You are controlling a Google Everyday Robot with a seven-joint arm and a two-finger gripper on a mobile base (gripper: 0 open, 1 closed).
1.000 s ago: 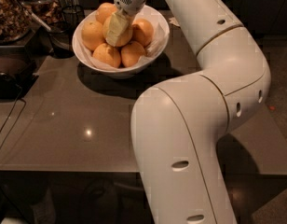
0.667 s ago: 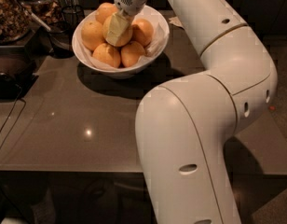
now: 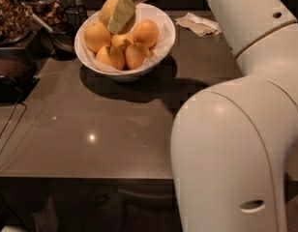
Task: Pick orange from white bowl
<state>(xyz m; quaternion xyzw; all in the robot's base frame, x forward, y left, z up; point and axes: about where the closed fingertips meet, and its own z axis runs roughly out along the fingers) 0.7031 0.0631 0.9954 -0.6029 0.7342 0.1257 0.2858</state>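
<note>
The white bowl (image 3: 161,45) stands at the back of the dark countertop and holds several oranges on a white paper lining. My gripper (image 3: 121,16) reaches down from the top edge over the bowl's far side. Its pale finger (image 3: 122,13) lies across the front of the yellow-orange orange (image 3: 109,9), which sits highest, at the level of the bowl's far rim. The gripper looks shut on this orange. A deeper-orange fruit (image 3: 145,32) lies to its right, and others lie below it in the bowl.
My white arm (image 3: 245,129) fills the right half of the view. A crumpled napkin (image 3: 197,24) lies to the right of the bowl. A dark glass cup (image 3: 74,16), a jar of nuts (image 3: 11,13) and a black appliance (image 3: 8,79) stand at the left.
The gripper has risen a little from among the oranges toward the top of the view, with the orange against its finger. The arm's elbow has shifted to the right.
</note>
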